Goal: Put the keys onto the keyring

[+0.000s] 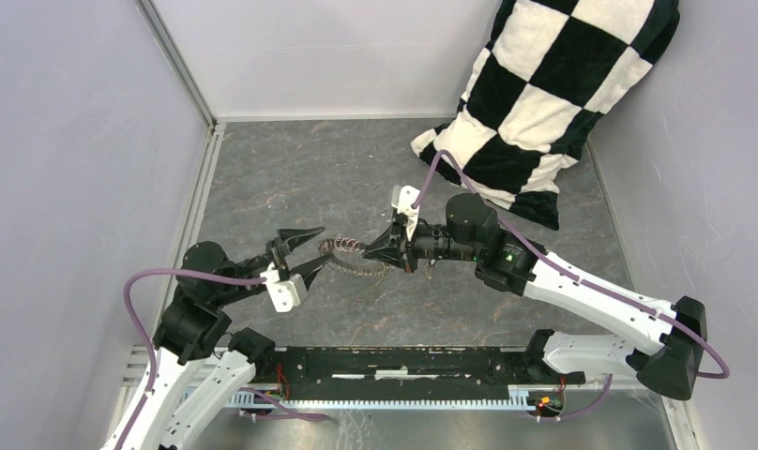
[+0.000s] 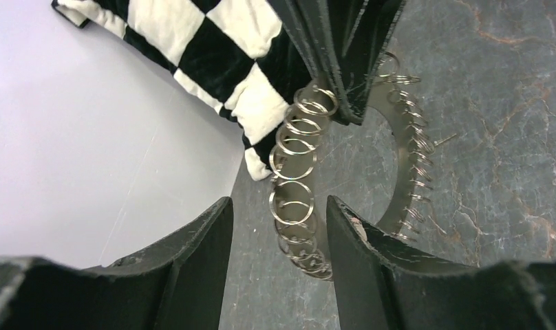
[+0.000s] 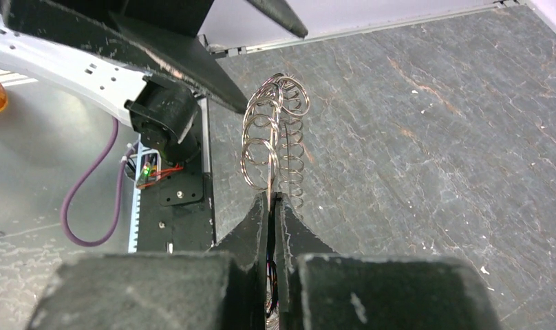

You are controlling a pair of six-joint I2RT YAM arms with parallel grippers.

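Right tool (image 3: 272,206) pinched shut on rim of keyring (image 3: 272,130), holding it up on edge. Left tool (image 2: 279,206) at keyring's far side, fingers apart, keyring sitting in gap, nothing gripped. Loose keys: can't spot em anywhere near keyring. My guess: keyring-steadying step, no key threaded yet. Next needs left tool to close on keyring.

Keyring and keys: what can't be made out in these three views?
- Keys: none seen in any view. They are probably too small for the top view, and both wrist views miss them.
- Keyring, top view: too small to tell what hangs on it; the right gripper covers its right end.
- Left wrist: the right gripper's fingers hide the ring's upper arc.
- Right wrist: the clamped part is hidden between the shut fingers.
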